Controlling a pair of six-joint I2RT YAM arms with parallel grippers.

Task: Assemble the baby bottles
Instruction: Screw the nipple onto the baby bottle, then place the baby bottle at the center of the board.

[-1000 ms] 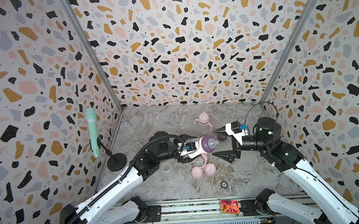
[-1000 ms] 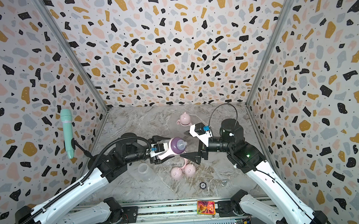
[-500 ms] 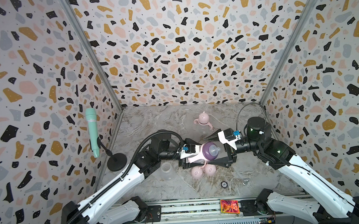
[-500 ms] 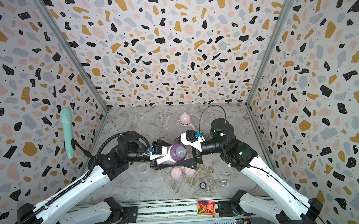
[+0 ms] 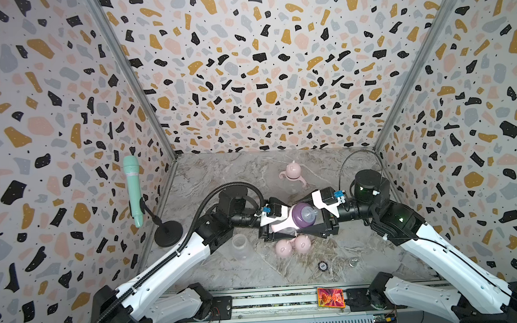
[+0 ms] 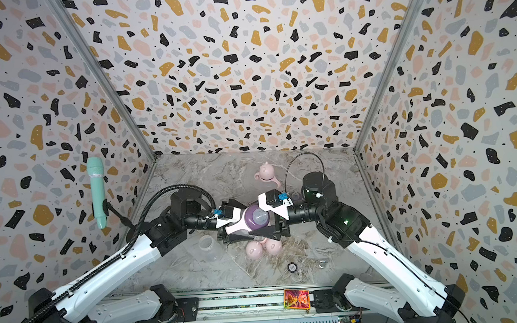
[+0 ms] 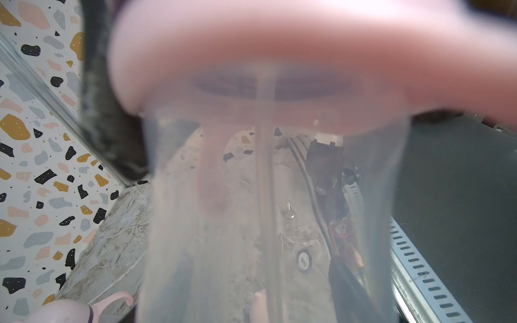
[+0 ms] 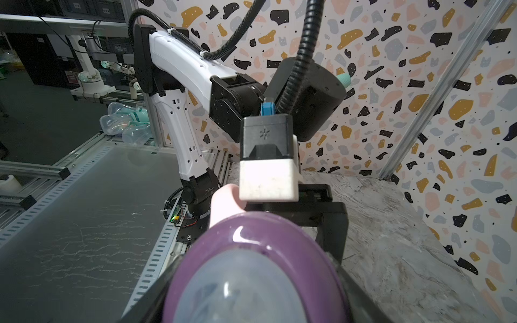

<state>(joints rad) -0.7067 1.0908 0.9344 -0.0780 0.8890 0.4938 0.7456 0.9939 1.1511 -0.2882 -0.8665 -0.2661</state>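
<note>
A clear baby bottle (image 7: 265, 209) with a pink handle ring (image 5: 279, 226) and a purple teat collar (image 5: 302, 215) (image 6: 255, 218) hangs on its side above the table's middle. My left gripper (image 5: 284, 225) is shut on its clear body. My right gripper (image 5: 309, 218) meets it from the opposite side, and its dark fingers press both sides of the purple collar (image 8: 251, 232). A capped pink bottle (image 5: 293, 172) stands at the back. A bare clear bottle (image 5: 240, 247) and two pink dome caps (image 5: 283, 247) lie just in front of the grippers.
A mint-green microphone (image 5: 132, 188) on a black stand (image 5: 168, 233) stands by the left wall. A small black disc (image 5: 323, 265) and a metal ring (image 5: 354, 262) lie near the front edge. A red card (image 5: 331, 297) sits on the front rail. Patterned walls close three sides.
My right gripper has moved left onto the held bottle's top and narrowed its jaws around the purple collar. The left arm still holds the bottle, shifted slightly right.
</note>
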